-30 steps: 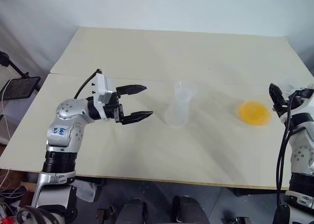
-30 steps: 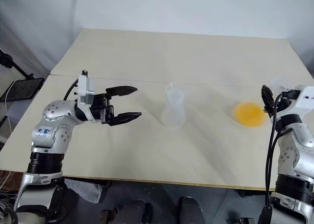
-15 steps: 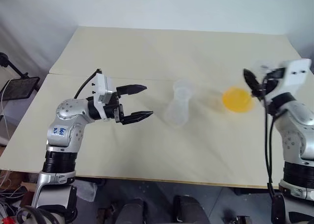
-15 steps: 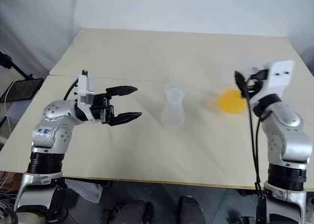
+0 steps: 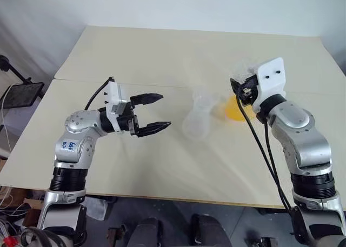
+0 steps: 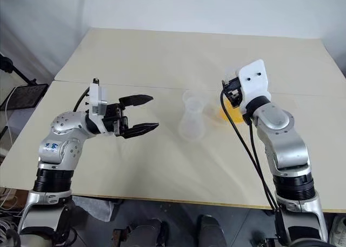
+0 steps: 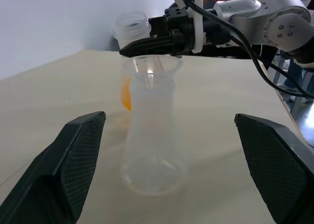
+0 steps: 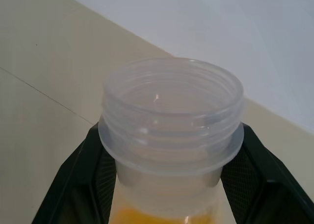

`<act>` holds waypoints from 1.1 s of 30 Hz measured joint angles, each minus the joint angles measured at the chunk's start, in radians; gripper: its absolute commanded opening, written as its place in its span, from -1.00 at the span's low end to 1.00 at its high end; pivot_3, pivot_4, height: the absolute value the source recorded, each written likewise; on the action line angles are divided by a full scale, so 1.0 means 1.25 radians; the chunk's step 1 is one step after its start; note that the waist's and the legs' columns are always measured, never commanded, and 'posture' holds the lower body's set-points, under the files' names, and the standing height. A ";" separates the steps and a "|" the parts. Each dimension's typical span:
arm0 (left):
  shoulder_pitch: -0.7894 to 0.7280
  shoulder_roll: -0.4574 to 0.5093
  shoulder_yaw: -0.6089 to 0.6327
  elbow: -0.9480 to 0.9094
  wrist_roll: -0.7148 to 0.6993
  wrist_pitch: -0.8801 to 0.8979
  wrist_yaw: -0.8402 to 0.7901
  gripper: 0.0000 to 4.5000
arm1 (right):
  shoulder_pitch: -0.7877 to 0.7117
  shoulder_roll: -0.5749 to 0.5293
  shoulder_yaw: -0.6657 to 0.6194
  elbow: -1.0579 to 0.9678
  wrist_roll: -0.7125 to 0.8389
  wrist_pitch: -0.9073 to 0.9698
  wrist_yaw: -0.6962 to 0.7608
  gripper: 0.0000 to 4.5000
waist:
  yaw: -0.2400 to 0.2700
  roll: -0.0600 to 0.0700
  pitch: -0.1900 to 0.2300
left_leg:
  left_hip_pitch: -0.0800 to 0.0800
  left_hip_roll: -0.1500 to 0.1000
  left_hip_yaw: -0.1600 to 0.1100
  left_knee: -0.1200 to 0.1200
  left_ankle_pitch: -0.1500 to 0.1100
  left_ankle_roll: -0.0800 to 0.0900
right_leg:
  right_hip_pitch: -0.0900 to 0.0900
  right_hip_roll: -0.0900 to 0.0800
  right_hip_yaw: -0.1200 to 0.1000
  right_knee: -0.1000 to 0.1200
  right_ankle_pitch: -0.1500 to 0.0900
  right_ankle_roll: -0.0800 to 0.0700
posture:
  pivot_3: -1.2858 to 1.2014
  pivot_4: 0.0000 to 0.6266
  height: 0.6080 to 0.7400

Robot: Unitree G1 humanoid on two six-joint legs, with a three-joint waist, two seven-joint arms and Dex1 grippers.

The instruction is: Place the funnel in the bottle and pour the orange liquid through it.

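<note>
R gripper is clamped on the neck of the larger flask w/ the orange liquid, carried just beside the bottle. L gripper is spread wide, empty, bottle ahead of its 2 fingers. Funnel seemingly in the bottle mouth, can't confirm. Risk: flask may knock the unheld bottle over, or the pour misses and spills.

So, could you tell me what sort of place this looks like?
Probably a robot test lab: a bare table against a blank wall, with a clear flask and an orange-liquid flask.
</note>
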 measured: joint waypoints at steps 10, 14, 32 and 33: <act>0.000 -0.008 -0.008 0.004 0.009 -0.015 0.008 1.00 | 0.000 -0.042 0.073 -0.034 -0.144 -0.074 0.053 0.08 | -0.001 0.000 0.000 | 0.000 0.000 0.000 0.000 0.000 0.000 | 0.000 0.001 0.000 0.000 0.000 0.000 | 0.03 -0.52 1.00; 0.000 -0.012 -0.016 0.005 0.010 -0.020 0.008 1.00 | 0.000 -0.042 0.093 -0.054 -0.184 -0.095 0.073 0.08 | 0.000 0.000 0.000 | 0.000 0.000 0.000 0.000 0.000 0.000 | 0.000 0.001 0.000 0.000 0.000 0.000 | 0.03 -0.52 1.00; -0.006 -0.023 -0.029 0.015 0.016 -0.030 0.017 1.00 | 0.005 -0.104 0.153 -0.069 -0.434 -0.270 0.138 0.08 | 0.000 0.000 0.000 | 0.000 0.000 0.000 0.001 0.000 0.000 | 0.000 0.004 0.000 0.000 0.000 0.000 | 0.03 -0.52 1.00; -0.007 -0.024 -0.029 0.016 0.016 -0.030 0.017 1.00 | 0.005 -0.106 0.153 -0.069 -0.449 -0.278 0.139 0.08 | -0.001 0.000 0.000 | 0.000 0.000 0.000 0.001 0.000 0.000 | 0.000 0.004 0.000 0.000 0.000 0.000 | 0.03 -0.52 1.00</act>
